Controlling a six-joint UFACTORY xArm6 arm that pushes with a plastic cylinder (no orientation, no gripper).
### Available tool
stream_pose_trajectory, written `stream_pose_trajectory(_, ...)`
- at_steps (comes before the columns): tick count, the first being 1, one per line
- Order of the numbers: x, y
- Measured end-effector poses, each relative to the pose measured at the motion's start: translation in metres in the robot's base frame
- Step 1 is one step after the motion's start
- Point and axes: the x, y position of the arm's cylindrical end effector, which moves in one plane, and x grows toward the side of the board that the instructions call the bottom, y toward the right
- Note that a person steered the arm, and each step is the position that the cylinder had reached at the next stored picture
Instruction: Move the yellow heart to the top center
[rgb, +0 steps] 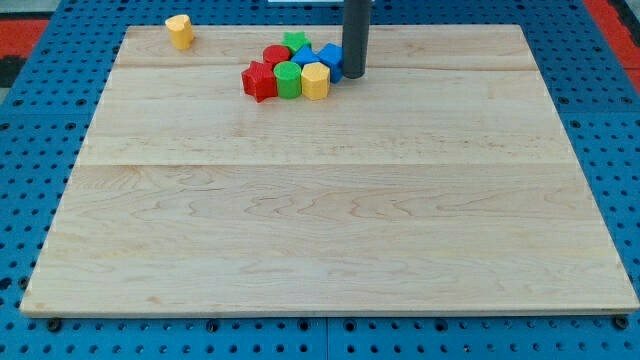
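The yellow heart (179, 31) sits near the board's top left corner, apart from the others. My tip (353, 75) rests on the board at the view's top centre, touching the right side of a cluster of blocks. The cluster holds a blue block (331, 59) next to the tip, a yellow block (315, 81), a green cylinder (288, 80), a red star (259, 81), a red cylinder (276, 56), a green star (295, 42) and another blue block (306, 56). The tip is far to the right of the yellow heart.
The wooden board (330, 220) lies on a blue pegboard table (30, 150). A red strip shows at the view's top corners.
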Motion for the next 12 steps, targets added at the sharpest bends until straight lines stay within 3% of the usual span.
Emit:
stream_pose_trajectory(4,0.026,0.008)
stream_pose_trajectory(5,0.097,0.053)
stream_pose_trajectory(6,0.132,-0.055)
stream_pose_trajectory(7,0.099,-0.192)
stream_pose_trajectory(8,0.024,-0.285)
stream_pose_trajectory(9,-0.055,-0.325)
stream_pose_trajectory(10,-0.089,-0.296)
stream_pose_trajectory(11,-0.077,-0.194)
stream_pose_trajectory(12,-0.065,-0.204)
